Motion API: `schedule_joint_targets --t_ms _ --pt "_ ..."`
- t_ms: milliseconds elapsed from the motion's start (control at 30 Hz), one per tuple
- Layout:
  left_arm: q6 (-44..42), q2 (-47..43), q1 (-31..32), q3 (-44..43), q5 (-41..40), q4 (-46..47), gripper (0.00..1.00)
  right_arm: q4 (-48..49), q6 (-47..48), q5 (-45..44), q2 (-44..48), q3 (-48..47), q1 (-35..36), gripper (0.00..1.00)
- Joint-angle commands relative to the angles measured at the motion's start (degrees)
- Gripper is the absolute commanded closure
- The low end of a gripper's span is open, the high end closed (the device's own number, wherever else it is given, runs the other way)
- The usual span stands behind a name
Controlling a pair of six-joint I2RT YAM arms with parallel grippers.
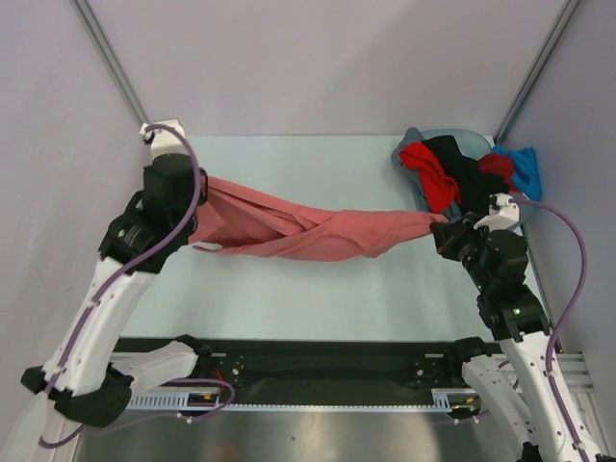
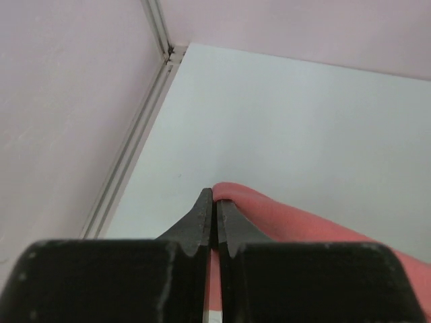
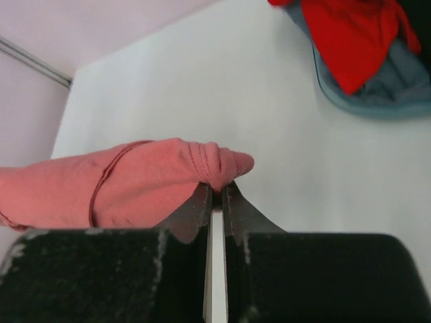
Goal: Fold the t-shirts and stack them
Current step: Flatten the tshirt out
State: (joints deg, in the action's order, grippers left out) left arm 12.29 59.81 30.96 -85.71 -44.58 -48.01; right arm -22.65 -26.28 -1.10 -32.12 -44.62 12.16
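A salmon-red t-shirt [image 1: 308, 231] hangs twisted and stretched between my two grippers above the table. My left gripper [image 1: 197, 223] is shut on its left end; in the left wrist view the cloth [image 2: 283, 219] bulges past the closed tips [image 2: 215, 202]. My right gripper [image 1: 445, 231] is shut on the bunched right end [image 3: 215, 165], pinched at the tips [image 3: 217, 192]. More t-shirts sit in a heap at the far right: bright red [image 1: 428, 173], black [image 1: 462, 168] and blue [image 1: 525, 168]. The bright red one also shows in the right wrist view [image 3: 350, 33].
A grey-blue plastic basin [image 1: 409, 146] holds the heap at the far right corner; its rim shows in the right wrist view [image 3: 363, 108]. Pale walls with metal rails [image 1: 106, 58] close in the table [image 1: 318, 289] on three sides.
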Motion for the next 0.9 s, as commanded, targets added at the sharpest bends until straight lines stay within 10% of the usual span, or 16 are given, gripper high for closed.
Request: schedule_joint_targets --t_ms 0,367,867 --pt "-2.81 8.7 -6.42 4.13 4.22 5.29 0.96 -3.0 -5.95 -4.07 -1.37 4.0 -0.3 0.99" --pt "-0.86 42.38 -14.26 -8.93 14.69 8.27 1.0 -4.69 -14.93 -0.57 -2.42 14.82 -0.21 1.0" --pt "-10.01 78.61 -16.37 -52.19 17.76 9.41 0.88 11.83 -8.35 -2.24 -28.5 13.69 0.67 0.98"
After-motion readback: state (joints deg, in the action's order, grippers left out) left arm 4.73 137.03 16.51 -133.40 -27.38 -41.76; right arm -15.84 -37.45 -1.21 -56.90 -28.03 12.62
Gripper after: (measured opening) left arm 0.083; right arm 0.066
